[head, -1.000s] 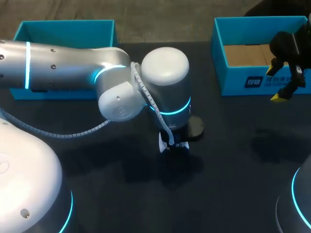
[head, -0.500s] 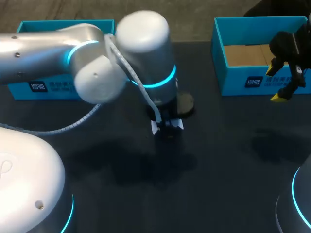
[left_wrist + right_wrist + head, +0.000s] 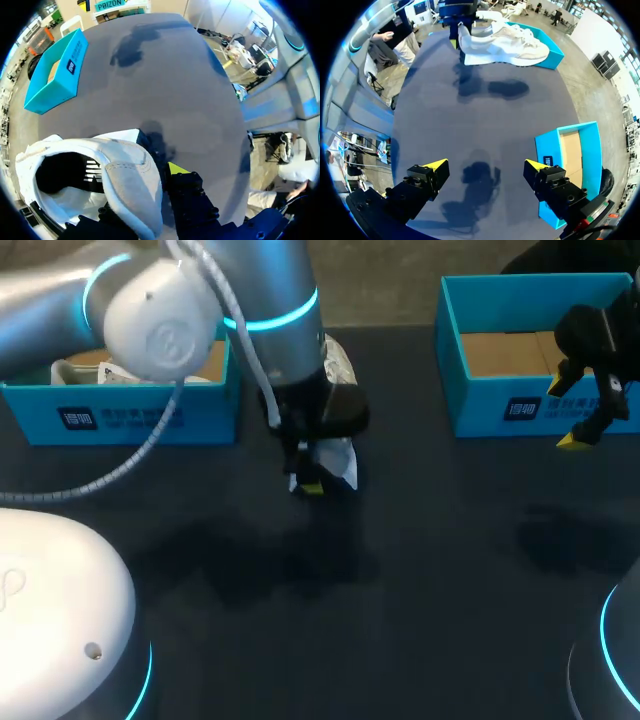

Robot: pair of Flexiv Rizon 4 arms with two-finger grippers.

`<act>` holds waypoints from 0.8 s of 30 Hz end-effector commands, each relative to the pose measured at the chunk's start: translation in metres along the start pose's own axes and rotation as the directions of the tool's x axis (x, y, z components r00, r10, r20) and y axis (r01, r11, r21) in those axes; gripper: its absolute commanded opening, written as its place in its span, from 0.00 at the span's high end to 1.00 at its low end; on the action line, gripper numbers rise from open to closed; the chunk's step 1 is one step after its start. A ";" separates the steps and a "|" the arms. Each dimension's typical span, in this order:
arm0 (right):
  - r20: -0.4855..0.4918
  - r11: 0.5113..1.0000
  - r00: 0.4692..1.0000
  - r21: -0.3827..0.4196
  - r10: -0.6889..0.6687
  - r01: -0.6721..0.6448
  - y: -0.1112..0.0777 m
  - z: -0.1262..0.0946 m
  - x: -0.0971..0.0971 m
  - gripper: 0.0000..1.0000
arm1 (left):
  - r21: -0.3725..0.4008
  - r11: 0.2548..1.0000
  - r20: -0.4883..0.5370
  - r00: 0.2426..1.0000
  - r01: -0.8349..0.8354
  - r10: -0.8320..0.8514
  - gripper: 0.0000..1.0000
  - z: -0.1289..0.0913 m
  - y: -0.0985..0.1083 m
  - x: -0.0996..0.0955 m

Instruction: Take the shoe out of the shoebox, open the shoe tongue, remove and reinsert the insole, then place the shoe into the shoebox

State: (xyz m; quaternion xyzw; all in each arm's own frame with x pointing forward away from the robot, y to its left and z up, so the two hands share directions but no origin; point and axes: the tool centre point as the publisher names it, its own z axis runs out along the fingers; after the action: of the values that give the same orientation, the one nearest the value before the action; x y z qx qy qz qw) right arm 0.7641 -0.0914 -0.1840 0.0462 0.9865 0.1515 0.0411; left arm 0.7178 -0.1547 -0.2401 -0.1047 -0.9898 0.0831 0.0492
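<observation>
Blue shoebox (image 3: 120, 418) sits just beside the left gripper (image 3: 312, 480), the other white shoe inside. Left gripper clamped on the heel of the white shoe (image 3: 505, 45): one yellow-tipped finger (image 3: 175, 168) outside the collar, the other hidden by the shoe. Shoe off the table (image 3: 430, 570), sole down, level. Long axis runs from the heel at the fingers to the toe, pointing away near the shoebox's corner. Broad dark tabletop between the grippers. Second blue box (image 3: 540, 350) at the far edge, beside the right gripper (image 3: 486, 167), fingers spread wide, holding nothing.
</observation>
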 end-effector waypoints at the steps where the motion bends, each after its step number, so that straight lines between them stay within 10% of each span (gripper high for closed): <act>1: 0.000 1.000 1.000 0.003 0.001 -0.001 0.001 0.001 0.000 0.00 | -0.043 0.999 -0.072 0.997 -0.003 0.000 1.00 -0.030 -0.002 -0.009; 24: 0.000 1.000 1.000 0.003 0.001 -0.001 0.001 0.001 0.000 0.00 | -0.091 0.994 -0.105 0.993 -0.056 0.046 1.00 -0.081 0.019 -0.028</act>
State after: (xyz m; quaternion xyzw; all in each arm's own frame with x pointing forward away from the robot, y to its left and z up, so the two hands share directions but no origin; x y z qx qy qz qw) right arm 0.7641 -0.0913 -0.1840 0.0462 0.9865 0.1515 0.0410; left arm 0.7579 -0.1330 -0.1725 -0.1324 -0.9857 0.0346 0.0985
